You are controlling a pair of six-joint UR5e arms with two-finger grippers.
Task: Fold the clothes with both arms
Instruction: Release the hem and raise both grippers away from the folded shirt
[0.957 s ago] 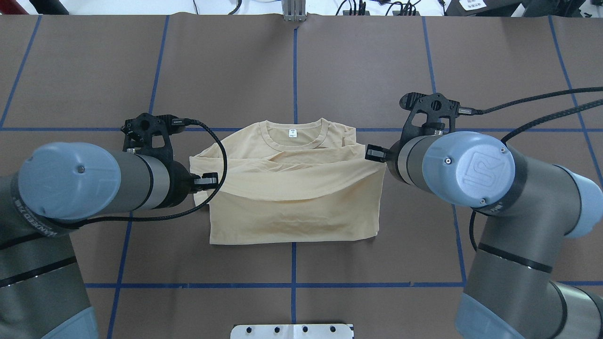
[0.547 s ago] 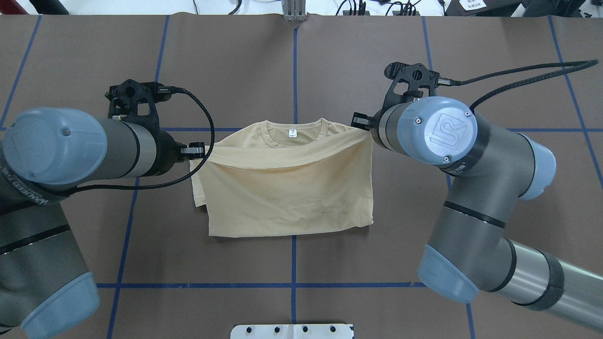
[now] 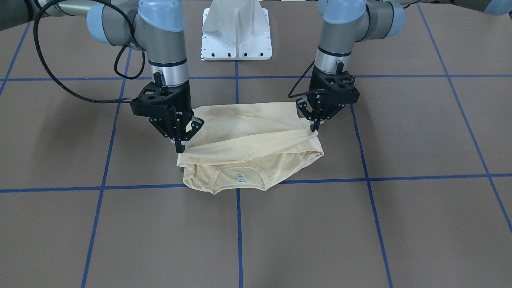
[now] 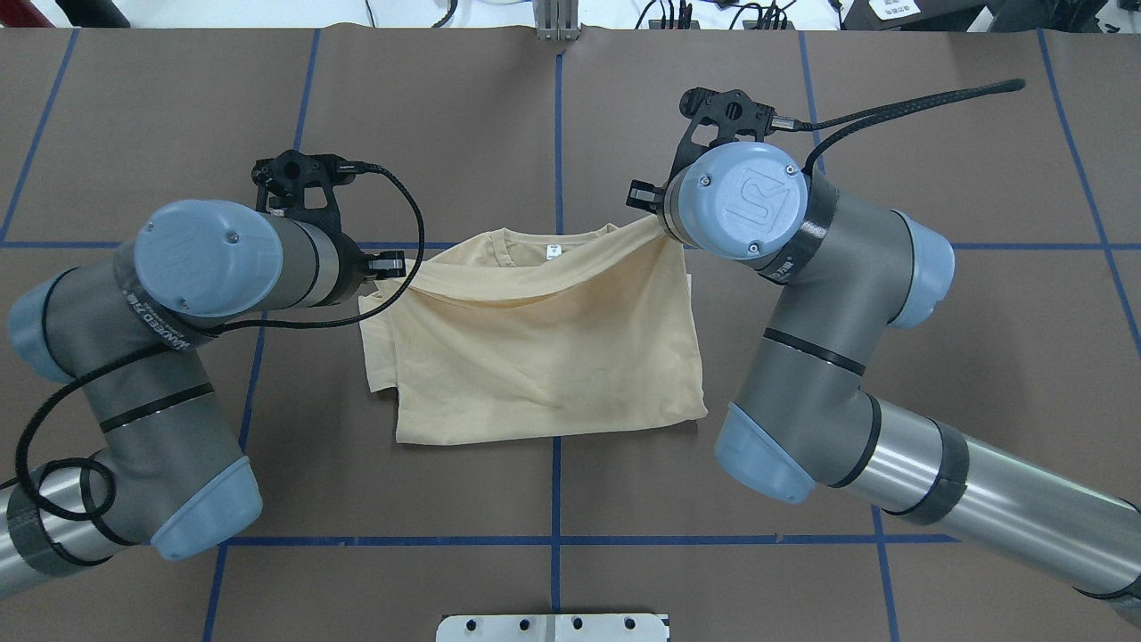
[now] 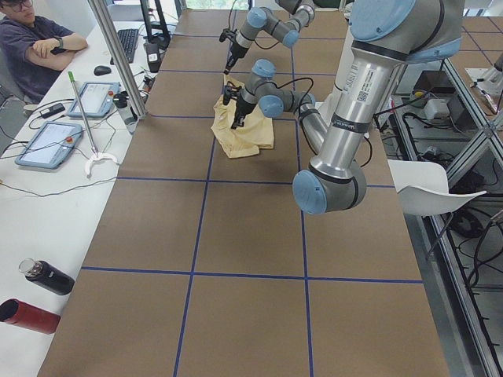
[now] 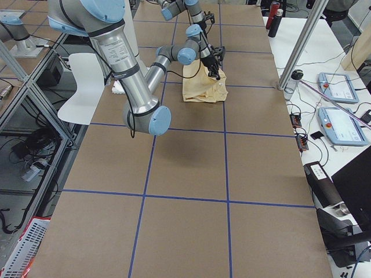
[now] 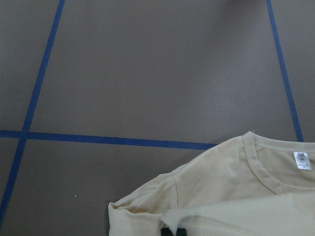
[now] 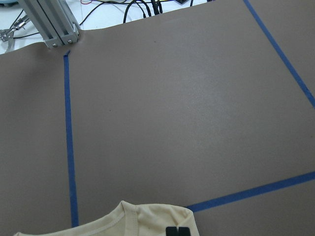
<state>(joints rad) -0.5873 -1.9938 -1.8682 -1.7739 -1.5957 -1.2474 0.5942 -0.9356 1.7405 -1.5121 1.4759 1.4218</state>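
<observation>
**Exterior front-facing.** The T-shirt (image 3: 248, 150) lies folded at the middle of the worktop (image 3: 360, 232), collar toward the camera and neck label (image 3: 239, 177) showing. The right claw (image 3: 181, 147), on the view's left, is pinched narrow on one end of a raised fold edge. The left claw (image 3: 313, 128), on the view's right, is pinched narrow on the other end. The edge spans between them, lifted over the lower layer. The right arm (image 3: 160, 36) and left arm (image 3: 340, 28) both have upright wrists, with the claws pointing down.

**Overhead exterior.** The shirt lies between the two claws. The held edge sags across just short of the collar and covers the collar's right end. The right arm reaches farther forward than the left, and both elbows are bent.

**Exterior left and right.** The shirt shows as a pale heap under both claws, which are too small to judge.

**Left wrist-mounted.** Collar and label sit at the lower right, with black fingertips on the cloth at the bottom edge.

**Right wrist-mounted.** The collar curve and fingertips on the cloth sit at the bottom edge, with blue tape lines (image 3: 360, 178) beyond them.
</observation>
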